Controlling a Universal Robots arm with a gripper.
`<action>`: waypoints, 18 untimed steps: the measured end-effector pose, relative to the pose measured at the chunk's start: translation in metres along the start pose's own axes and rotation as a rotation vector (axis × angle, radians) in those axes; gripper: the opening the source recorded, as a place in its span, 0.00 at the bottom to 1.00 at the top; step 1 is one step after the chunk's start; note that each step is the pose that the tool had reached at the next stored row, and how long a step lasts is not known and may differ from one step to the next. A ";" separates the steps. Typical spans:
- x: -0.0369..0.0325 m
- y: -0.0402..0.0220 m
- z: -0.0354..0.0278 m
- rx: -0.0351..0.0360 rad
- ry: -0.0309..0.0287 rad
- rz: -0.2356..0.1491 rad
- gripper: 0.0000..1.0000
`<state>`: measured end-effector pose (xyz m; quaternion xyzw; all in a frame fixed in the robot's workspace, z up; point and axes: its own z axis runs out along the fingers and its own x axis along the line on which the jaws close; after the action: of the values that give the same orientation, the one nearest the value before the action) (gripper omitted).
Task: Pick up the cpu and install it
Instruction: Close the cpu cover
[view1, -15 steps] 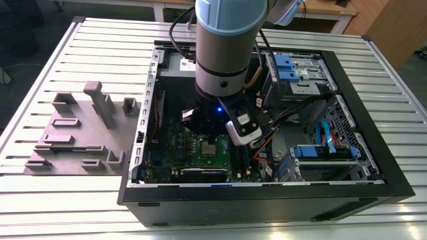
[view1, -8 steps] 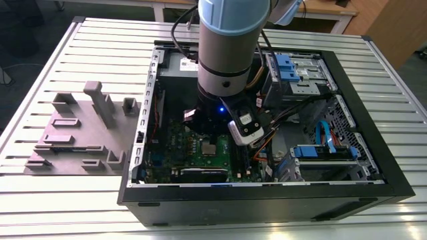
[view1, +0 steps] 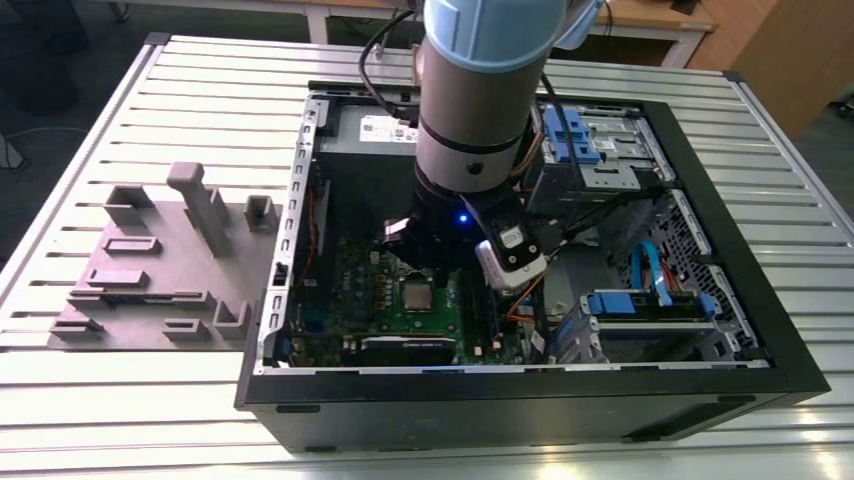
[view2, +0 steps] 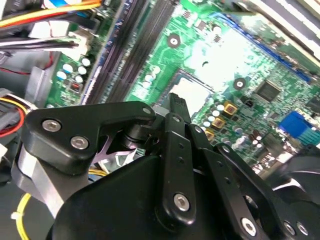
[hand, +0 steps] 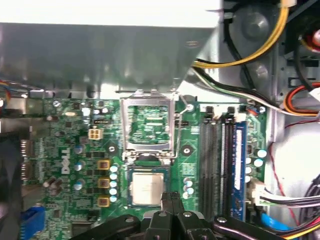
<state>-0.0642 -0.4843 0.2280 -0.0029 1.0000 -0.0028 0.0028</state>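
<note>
While the black two-fingered gripper (hand: 170, 196) hangs low over the board, its jaws are pressed together with nothing between them. In both wrist views the fingertips stand just at the near edge of the cpu (hand: 147, 190), close above it; whether they touch it I cannot tell. This small flat square chip with a silvery-grey metal top lies flat and level inside its square socket, apart from the jaws, and it also shows in the second wrist view (view2: 192, 92) and in the exterior view (view1: 418, 296).

Just beyond the chip, the hinged silver metal retaining frame (hand: 148, 122) stands flipped open, off the socket. Around both spreads the green printed circuit board (hand: 75, 165), with long black memory slots (hand: 215, 160) running beside the socket. Farther on, yellow and black cables (hand: 250, 50) curve across a bare metal wall.

Seen from the exterior view, the pale blue and silver robot arm (view1: 481, 90) reaches down into the open black computer case (view1: 534, 405), which lies on a ribbed silver metal table (view1: 200, 90). On the exterior view's left rests a grey moulded parts holder (view1: 160, 270), well apart from the case.
</note>
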 end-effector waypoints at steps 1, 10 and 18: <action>-0.0018 0.0008 0.0001 0.0001 0.0001 0.000 0.10; -0.0064 0.0046 0.0031 -0.0001 -0.0004 -0.043 0.10; -0.0065 0.0047 0.0063 -0.0009 -0.0013 -0.158 0.10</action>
<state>-0.0577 -0.4797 0.2217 -0.0820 0.9966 -0.0026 0.0032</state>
